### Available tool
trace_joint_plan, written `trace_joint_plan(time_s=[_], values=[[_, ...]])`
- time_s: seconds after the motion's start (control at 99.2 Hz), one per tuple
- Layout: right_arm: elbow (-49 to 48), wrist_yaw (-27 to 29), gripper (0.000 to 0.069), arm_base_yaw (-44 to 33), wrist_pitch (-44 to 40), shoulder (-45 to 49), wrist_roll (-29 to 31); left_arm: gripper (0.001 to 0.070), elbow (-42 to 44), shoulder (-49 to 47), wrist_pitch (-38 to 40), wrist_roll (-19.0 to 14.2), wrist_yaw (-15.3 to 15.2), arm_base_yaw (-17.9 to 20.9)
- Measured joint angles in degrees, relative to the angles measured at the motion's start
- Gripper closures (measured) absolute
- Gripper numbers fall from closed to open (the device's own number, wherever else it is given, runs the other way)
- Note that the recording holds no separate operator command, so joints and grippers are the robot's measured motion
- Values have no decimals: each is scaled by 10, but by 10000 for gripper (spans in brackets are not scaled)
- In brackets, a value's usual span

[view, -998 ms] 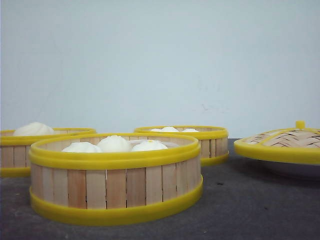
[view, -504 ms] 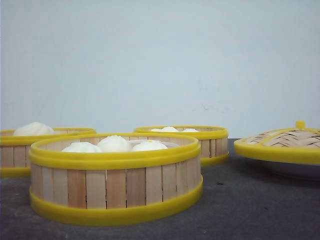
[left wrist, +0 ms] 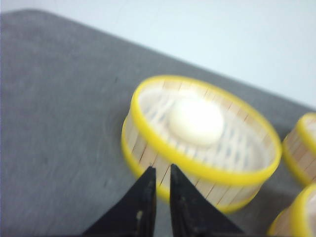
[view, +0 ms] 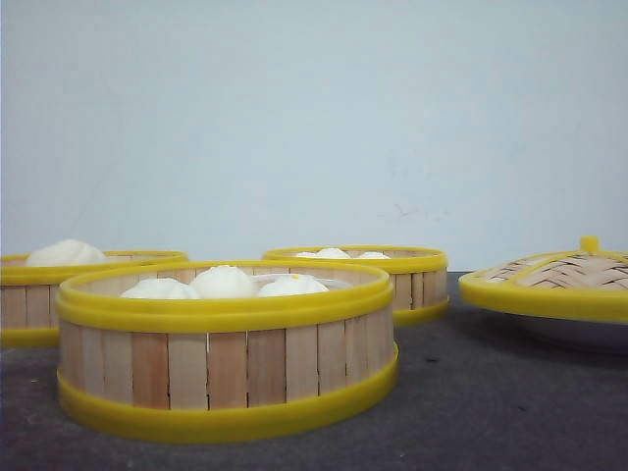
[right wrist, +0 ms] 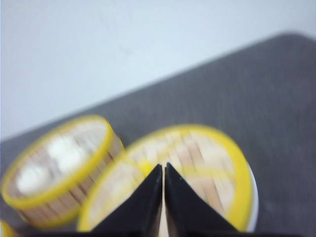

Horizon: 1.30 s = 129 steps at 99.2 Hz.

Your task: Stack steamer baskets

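Front view: three baskets are seen standing apart on the dark counter (view: 491, 402), none yet stacked. The near basket (view: 228, 348) holds three white buns (view: 224, 283); the left basket (view: 59, 294) sits behind it at the frame edge with one bun showing, and the far basket (view: 378, 280) stands behind and to the right. A woven lid (view: 554, 280) rests on a white plate (view: 579, 334) further right.

No basket is held, so the first pick is judged to be the step in hand. It is best done by opening a claw wide enough to take a wall between its fingers, gripping at the yellow rim rather than the thin slats, and lifting level so that the buns are not tipped out. The carried basket should be lowered squarely until its bottom rim seats on the top rim below.

In the left wrist view, the left claw (left wrist: 161, 175) is seen nearly clenched, with only a narrow slit between its fingers, grasping nothing; the single-bun basket (left wrist: 197, 143) lies just beyond its tips. The right claw (right wrist: 163, 173) is clenched tight and empty; it hovers over the lid, with a bun-filled basket (right wrist: 61, 165) beside the lid.
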Motion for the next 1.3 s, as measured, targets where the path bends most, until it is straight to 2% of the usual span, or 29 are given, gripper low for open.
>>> trace_joint_plan(time_s=[0.141, 0.343, 0.484, 0.534, 0.575, 0.615, 0.666, 0.706, 0.756, 0.807, 0.887, 1.029, 1.139, 1.301], values=[[129, 0, 689, 0, -25, 108, -25, 686, 98, 71, -4, -2, 3, 0], [328, 1, 689, 31, -130, 257, -102, 686, 293, 215, -60, 28, 28, 0], [403, -2, 689, 62, -174, 304, -141, 683, 386, 289, -104, 54, 54, -2], [414, -2, 675, 71, -189, 313, -148, 660, 402, 306, -117, 63, 64, -6], [420, -3, 628, 78, -201, 318, -152, 614, 409, 317, -123, 69, 73, -9], [425, -4, 535, 82, -216, 323, -155, 537, 411, 325, -125, 76, 78, -12], [431, -5, 373, 86, -233, 333, -155, 443, 411, 330, -129, 81, 82, -15], [436, -7, 288, 89, -243, 340, -155, 386, 411, 331, -130, 83, 84, -18], [445, -16, 231, 92, -249, 353, -155, 345, 411, 332, -130, 85, 85, -22], [457, -25, 207, 94, -252, 367, -154, 326, 411, 334, -130, 86, 89, -26], [484, -49, 201, 99, -254, 398, -148, 314, 411, 339, -130, 88, 106, -32], [554, -89, 254, 104, -261, 484, -144, 311, 411, 353, -131, 89, 153, -47], [610, -100, 267, 111, -286, 576, -139, 311, 411, 356, -134, 89, 189, -64], [686, -104, 269, 119, -303, 727, -136, 311, 411, 354, -134, 87, 208, -93]])
